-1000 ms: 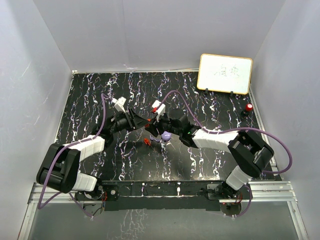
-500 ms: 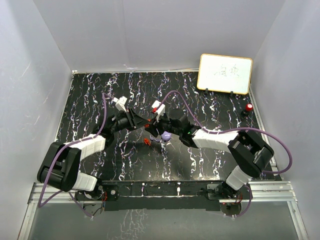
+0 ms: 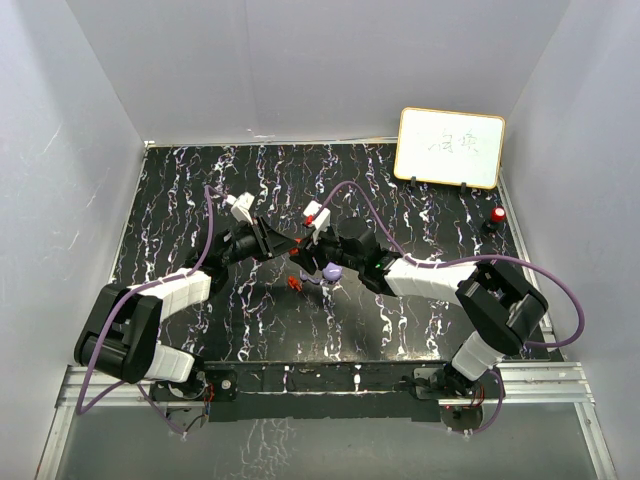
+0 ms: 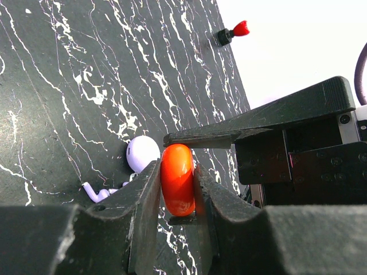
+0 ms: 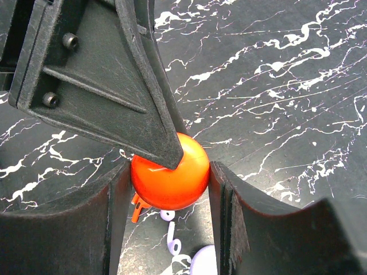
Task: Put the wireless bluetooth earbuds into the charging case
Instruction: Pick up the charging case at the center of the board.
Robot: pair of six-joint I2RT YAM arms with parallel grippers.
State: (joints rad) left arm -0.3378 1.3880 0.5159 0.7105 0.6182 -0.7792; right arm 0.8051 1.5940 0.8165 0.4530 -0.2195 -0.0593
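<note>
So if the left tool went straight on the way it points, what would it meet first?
Probably the right tool: one of its fingers lies across just beyond the red case clamped in the left tool.

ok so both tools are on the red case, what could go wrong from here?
1. The left tool pinches the red case by its faces while the right tool closes on its rim, fingers overlapping. Opposing pulls could pop the glossy case out.
2. The purple case, purple earbud and red earbud appear to lie just below. A dropped case could scatter them.
</note>
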